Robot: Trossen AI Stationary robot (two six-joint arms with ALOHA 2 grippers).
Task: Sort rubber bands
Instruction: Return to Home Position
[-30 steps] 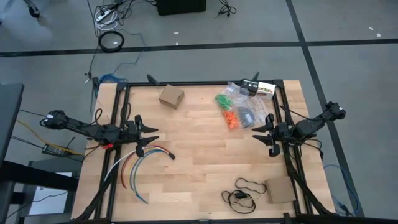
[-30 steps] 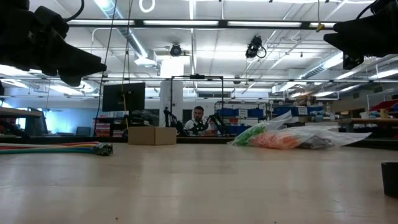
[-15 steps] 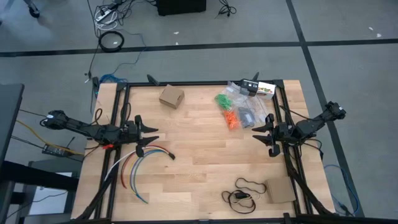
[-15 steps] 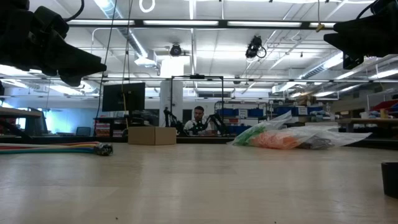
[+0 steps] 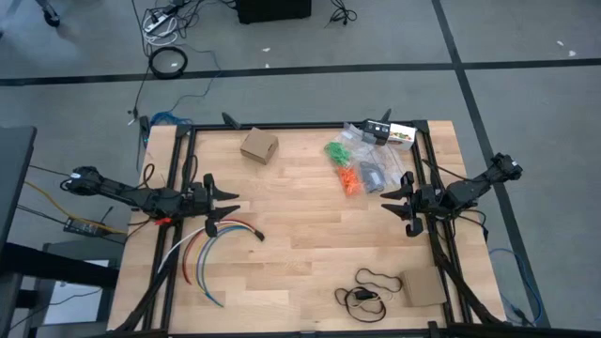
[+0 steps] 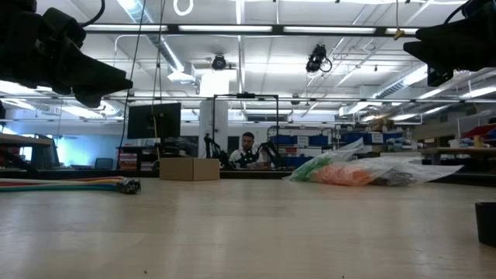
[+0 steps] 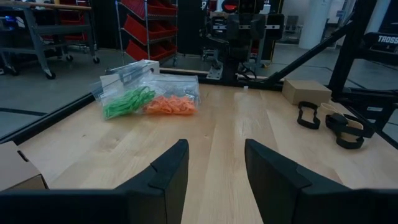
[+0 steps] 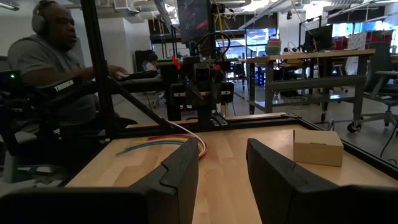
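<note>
Nothing is seen to have shifted in the last 1 second. The left claw (image 5: 214, 204) and right claw (image 5: 402, 203) are held apart, empty, at opposite desk (image 5: 300, 235) sides. The rubber bands (image 5: 346, 167) lie bagged beyond the right claw, so sorting is judged not yet begun.

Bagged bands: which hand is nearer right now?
Right. The right hand is close by the bagged bands, just off their right side. The left hand is far off on the opposite side.
</note>
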